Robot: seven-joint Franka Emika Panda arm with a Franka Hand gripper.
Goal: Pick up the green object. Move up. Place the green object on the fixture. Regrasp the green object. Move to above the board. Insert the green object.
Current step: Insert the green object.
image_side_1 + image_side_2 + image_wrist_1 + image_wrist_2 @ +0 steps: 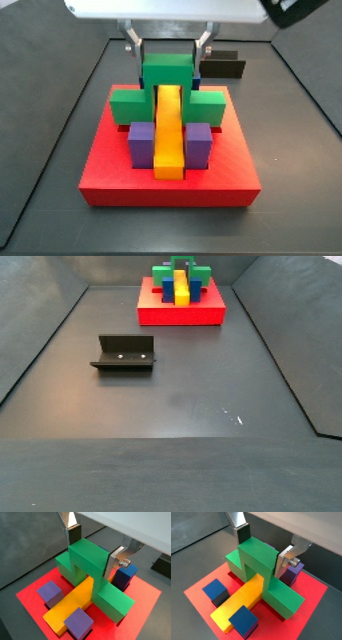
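While the green object (pixel 93 572) hangs just above the red board (pixel 143 599), straddling the yellow bar (pixel 72 604), the hand (pixel 93 547) is clamped on its raised middle. In both wrist views the two silver fingers (pixel 286 561) press against opposite sides of that raised part, one at the near side and one at the far side. The green object's two lower arms hang just above the board on either side of the bar.

In a side view the green object (pixel 168 90) is over the board's (pixel 167 175) middle, with the yellow bar (pixel 168 135) running toward the camera beneath it. Two purple blocks (pixel 198 142) flank the bar at its nearer part. A blue block (pixel 215 591) shows in a wrist view on one side of the bar, with another blue block near the bar's end.

In a side view the fixture (pixel 124 353), a dark bracket, stands on the dark surface (pixel 201 426) well apart from the board (pixel 181 311). The hand (pixel 179 264) is out of sight beyond the top edge of that picture, above the board.
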